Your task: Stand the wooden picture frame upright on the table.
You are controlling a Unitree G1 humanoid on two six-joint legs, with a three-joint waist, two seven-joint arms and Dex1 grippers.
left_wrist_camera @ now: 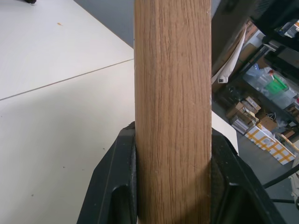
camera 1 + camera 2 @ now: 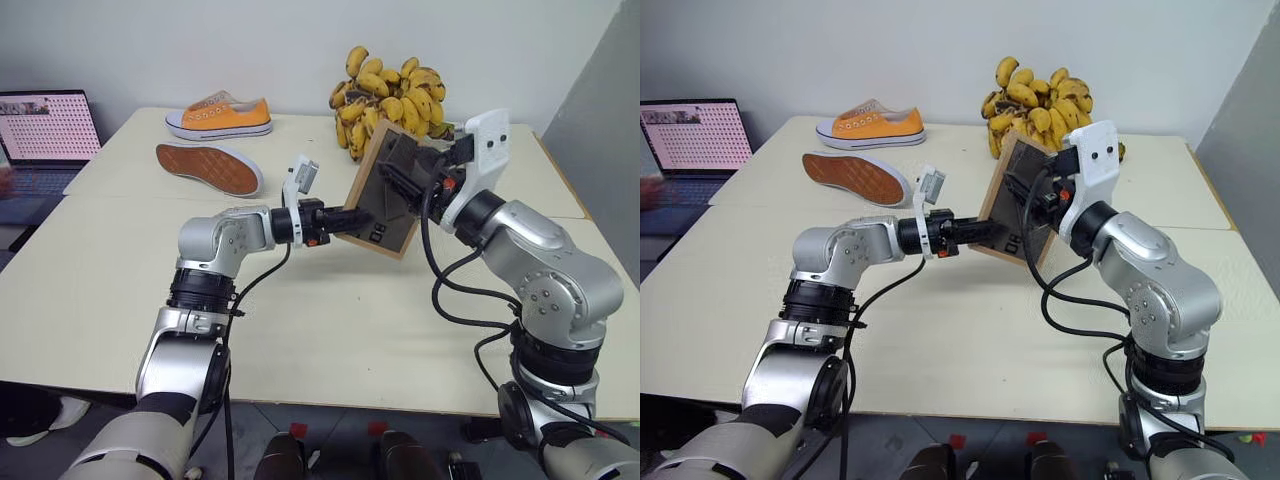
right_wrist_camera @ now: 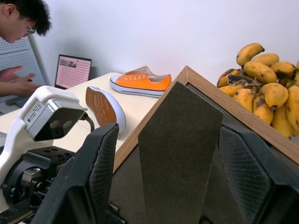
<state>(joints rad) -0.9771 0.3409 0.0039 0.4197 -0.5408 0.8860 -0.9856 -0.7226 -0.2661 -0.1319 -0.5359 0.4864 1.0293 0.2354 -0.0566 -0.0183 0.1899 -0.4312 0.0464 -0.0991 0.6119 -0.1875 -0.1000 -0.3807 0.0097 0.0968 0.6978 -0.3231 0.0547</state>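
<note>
A robot with two arms holds one small wooden frame (image 2: 385,190) in the air above the middle of a pale table (image 2: 90,290), nearer the far edge than the near one. The frame does not touch the tabletop. It is tilted, its dark grey backing board facing the robot, its picture side turned away toward the far edge.

The left gripper (image 2: 352,218) is clamped on the frame's lower left wooden edge; in the left wrist view the oak-grain rail (image 1: 173,112) sits squeezed between the two black fingers (image 1: 112,186). The right gripper (image 2: 408,182) reaches in at the back of the frame with its jaws spread wide. In the right wrist view the grey prop stand (image 3: 180,154) rises between its fingers (image 3: 93,172), with gaps on both sides, so it grips nothing.

The frame looks light and stiff, easily carried by one rail. The wood is smooth, so a firm pinch on a side rail seems the safest hold. Any glass on the picture side would be fragile, so it should be set down gently. The prop stand looks like thin board on a hinge, likely to bend or tear if pulled hard; it is best taken near its free tip.

Counted: one frame in the air, and on the table two orange shoes, one upright (image 2: 220,115) near the far left corner and one lying on its side (image 2: 208,168) showing its sole, and one bunch of bananas (image 2: 392,95) at the far edge. One laptop (image 2: 45,130) stands off the left edge, with one person (image 3: 21,28) beside it.
</note>
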